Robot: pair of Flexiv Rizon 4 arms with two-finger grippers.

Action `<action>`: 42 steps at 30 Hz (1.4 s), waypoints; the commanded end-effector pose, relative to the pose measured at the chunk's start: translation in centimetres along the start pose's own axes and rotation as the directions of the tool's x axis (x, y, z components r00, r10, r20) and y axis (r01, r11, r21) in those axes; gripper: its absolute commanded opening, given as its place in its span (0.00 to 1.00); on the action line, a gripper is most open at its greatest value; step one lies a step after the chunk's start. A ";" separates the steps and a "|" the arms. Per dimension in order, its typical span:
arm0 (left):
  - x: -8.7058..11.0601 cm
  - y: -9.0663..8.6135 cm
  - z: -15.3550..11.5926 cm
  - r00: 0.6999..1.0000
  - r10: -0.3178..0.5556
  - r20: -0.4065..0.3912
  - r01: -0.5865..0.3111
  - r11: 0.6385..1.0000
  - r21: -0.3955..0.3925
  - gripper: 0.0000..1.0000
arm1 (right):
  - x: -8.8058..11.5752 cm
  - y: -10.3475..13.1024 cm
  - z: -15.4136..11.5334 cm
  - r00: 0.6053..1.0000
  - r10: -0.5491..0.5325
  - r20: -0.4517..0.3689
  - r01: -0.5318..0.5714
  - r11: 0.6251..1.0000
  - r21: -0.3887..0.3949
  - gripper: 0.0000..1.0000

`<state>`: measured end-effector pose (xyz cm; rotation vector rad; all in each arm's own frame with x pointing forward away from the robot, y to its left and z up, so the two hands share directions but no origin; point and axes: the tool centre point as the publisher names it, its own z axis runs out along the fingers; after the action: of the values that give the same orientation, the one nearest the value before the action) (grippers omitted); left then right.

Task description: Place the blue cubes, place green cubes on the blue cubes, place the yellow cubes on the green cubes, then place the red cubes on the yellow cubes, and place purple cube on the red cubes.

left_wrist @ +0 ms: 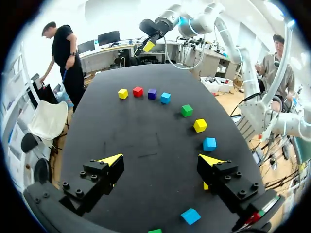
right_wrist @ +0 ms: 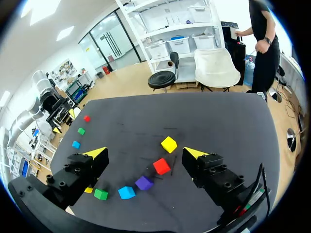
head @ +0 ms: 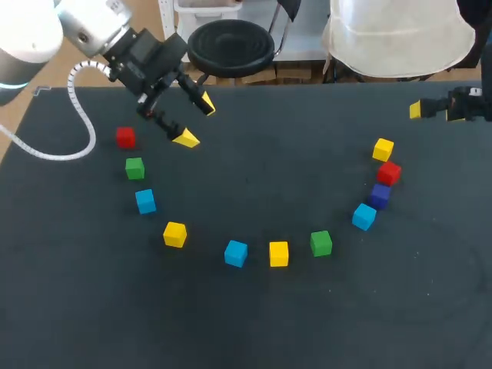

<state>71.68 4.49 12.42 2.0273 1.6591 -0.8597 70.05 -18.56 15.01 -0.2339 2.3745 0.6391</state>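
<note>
0 stacks done: all 11 cubes (head: 236,253) sit single on table (head: 246,323), L pincer (head: 196,121) & R pincer (right_wrist: 146,153) released, empty, whole build left

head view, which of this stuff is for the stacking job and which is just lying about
For the job: blue cubes, green cubes, yellow cubes, red cubes, purple cube.
Not for stacking: the table; the left hand and right hand, both open.

Black table (head: 254,323), flat matte top, faint pale scuff marks
</note>
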 end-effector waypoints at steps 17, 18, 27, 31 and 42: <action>6.6 2.7 -2.6 0.991 -0.133 -0.001 0.129 0.957 -0.261 1.00 | 0.0 0.1 0.0 1.000 0.001 0.001 -0.001 1.000 0.004 1.00; 6.8 2.8 -2.7 0.990 -0.144 -0.006 0.137 0.954 -0.267 1.00 | 0.0 0.1 0.0 1.000 0.001 0.001 -0.001 1.000 0.004 1.00; 7.5 3.1 -3.1 0.983 -0.186 -0.008 0.177 0.946 -0.272 1.00 | 0.0 0.1 0.0 1.000 0.001 0.001 -0.001 1.000 0.004 1.00; 7.5 3.1 -3.1 0.983 -0.186 -0.008 0.177 0.946 -0.272 1.00 | 0.0 0.1 0.0 1.000 0.001 0.001 -0.001 1.000 0.004 1.00; 7.5 3.1 -3.1 0.983 -0.186 -0.008 0.177 0.946 -0.272 1.00 | -2.8 5.8 0.5 0.964 -0.260 -0.056 0.256 0.965 -0.063 1.00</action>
<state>76.32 11.27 9.40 1.7364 1.8897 -0.6208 70.33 -15.04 17.74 -0.4430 2.3255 0.5927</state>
